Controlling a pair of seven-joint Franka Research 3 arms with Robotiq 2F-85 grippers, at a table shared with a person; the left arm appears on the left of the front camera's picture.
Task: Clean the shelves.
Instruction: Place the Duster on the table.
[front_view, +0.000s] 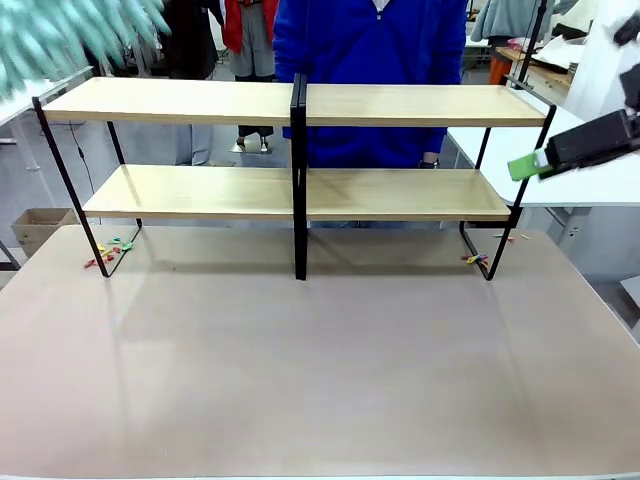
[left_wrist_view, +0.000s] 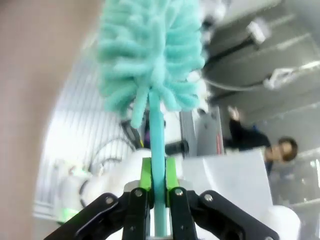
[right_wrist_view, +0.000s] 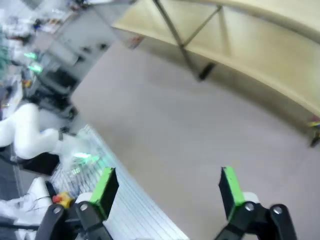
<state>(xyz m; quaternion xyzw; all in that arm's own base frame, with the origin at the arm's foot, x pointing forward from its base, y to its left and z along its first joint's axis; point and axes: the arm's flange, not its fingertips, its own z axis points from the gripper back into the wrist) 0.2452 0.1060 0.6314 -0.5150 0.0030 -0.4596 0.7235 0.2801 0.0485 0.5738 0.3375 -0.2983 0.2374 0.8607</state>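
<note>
Gripping a teal duster (left_wrist_view: 150, 60) by its stick, the left gripper (left_wrist_view: 158, 177) hovers, seemingly, above the shelves' (front_view: 290, 105) left end; right gripper (right_wrist_view: 167, 187) gapes wide, holding nothing, beside their right end.

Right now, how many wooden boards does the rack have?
4. Two top boards run along the upper tier of the shelves, and two lower boards sit just beneath them. Both pairs are parted by the black central upright. None seem hidden.
</note>
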